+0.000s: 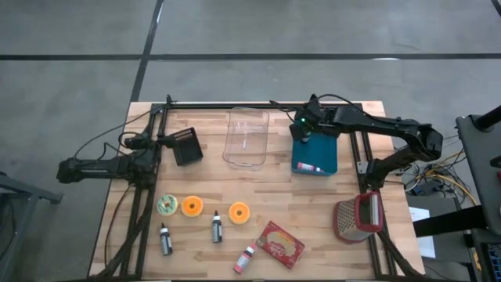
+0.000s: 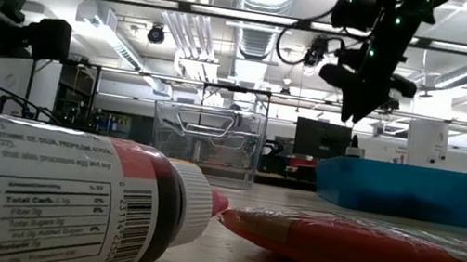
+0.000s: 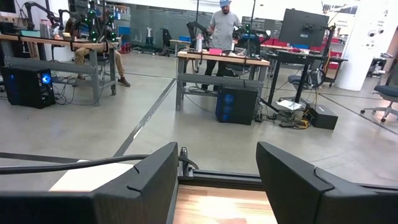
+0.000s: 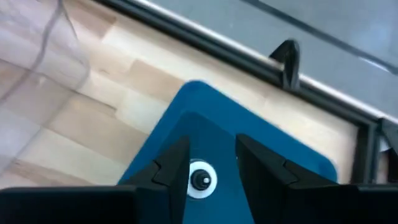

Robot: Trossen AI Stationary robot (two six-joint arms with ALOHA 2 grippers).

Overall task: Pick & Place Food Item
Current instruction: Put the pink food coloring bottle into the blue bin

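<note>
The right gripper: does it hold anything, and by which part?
Nothing is held. The right gripper is open above the blue bin; a small white-capped item lies below its fingers.

bottle (image 2: 62, 203) label | "Total Carb. 7g" legible | barcode digits "23114"

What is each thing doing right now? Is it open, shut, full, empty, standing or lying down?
Right hand: open, above the blue bin.
Left hand: open, holding nothing.
Blue bin: a small bottle lies inside.
Clear container: empty, no lid.
Red packet: lying flat.
Red-capped bottle: lying down.
Grater: standing upright.
</note>
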